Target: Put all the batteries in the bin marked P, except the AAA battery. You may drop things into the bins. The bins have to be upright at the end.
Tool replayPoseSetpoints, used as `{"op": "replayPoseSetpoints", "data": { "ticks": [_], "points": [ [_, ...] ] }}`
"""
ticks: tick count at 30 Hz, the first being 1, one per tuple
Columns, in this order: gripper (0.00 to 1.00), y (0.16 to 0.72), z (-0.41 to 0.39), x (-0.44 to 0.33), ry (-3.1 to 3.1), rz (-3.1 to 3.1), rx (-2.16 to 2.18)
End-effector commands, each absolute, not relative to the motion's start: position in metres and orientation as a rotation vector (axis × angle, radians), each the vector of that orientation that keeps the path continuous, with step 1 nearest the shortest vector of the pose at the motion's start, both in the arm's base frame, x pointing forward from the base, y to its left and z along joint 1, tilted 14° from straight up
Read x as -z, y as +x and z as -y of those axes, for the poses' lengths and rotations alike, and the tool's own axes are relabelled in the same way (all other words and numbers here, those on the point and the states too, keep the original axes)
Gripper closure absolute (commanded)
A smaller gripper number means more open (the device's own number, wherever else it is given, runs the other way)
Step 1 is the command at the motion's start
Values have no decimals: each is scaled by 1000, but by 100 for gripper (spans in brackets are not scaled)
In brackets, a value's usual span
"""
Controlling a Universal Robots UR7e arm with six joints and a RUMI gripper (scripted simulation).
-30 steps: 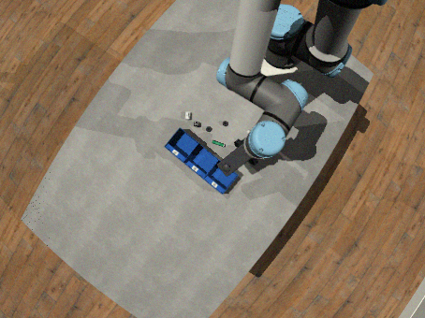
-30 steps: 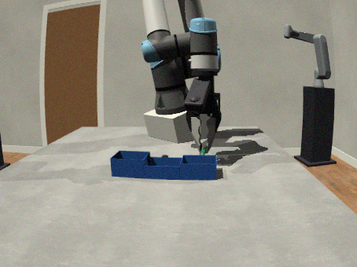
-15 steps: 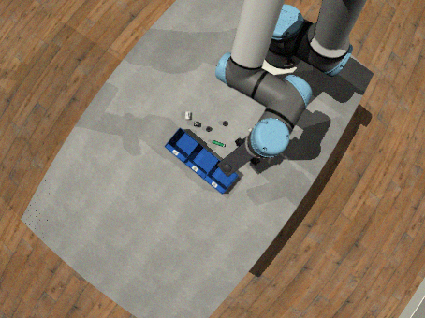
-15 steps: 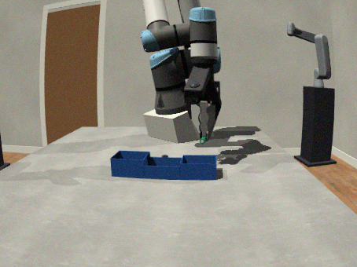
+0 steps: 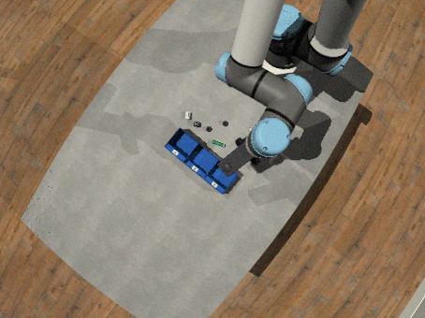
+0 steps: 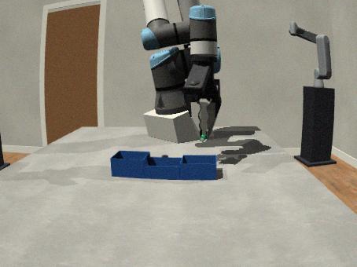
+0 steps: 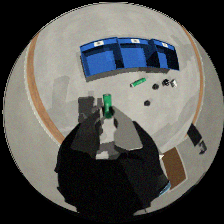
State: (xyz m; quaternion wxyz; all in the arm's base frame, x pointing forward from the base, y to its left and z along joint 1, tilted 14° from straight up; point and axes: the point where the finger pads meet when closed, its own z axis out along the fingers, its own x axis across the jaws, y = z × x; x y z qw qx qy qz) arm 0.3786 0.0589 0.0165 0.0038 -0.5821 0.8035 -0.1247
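Note:
My gripper (image 6: 203,134) (image 7: 108,113) is shut on a green battery (image 6: 203,138) (image 7: 107,101), which sticks out from the fingertips. It is on the robot's side of the bins; in the top view the arm hides it. Another green battery (image 5: 218,143) (image 7: 138,82) lies on the table behind the bins, hidden in the exterior view. Three blue bins stand upright in a joined row: one end bin (image 6: 130,167), the middle bin (image 6: 163,172) and the other end bin (image 6: 198,170). Their white labels (image 5: 195,168) (image 7: 135,41) are too small to read. No battery shows inside the bins.
Small dark objects (image 5: 209,129) (image 7: 147,103) and a whitish one (image 5: 188,115) (image 7: 174,83) lie behind the bins, too small to identify. The arm's wrist (image 5: 271,137) overhangs the area beside the bin row. A second arm (image 6: 323,56) stands on a black pedestal in the background.

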Motion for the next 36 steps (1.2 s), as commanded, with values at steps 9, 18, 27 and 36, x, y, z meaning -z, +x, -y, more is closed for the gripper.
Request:
{"op": "replayPoseSetpoints", "data": {
  "ticks": [9,18,27,36],
  "points": [
    [100,399,-5,-32,-1245,-2793,375],
    [100,413,34,-42,-791,-2918,352],
    [100,429,78,-53,-344,-2971,323],
    [100,445,121,-65,171,-2957,282]
  ]
}}
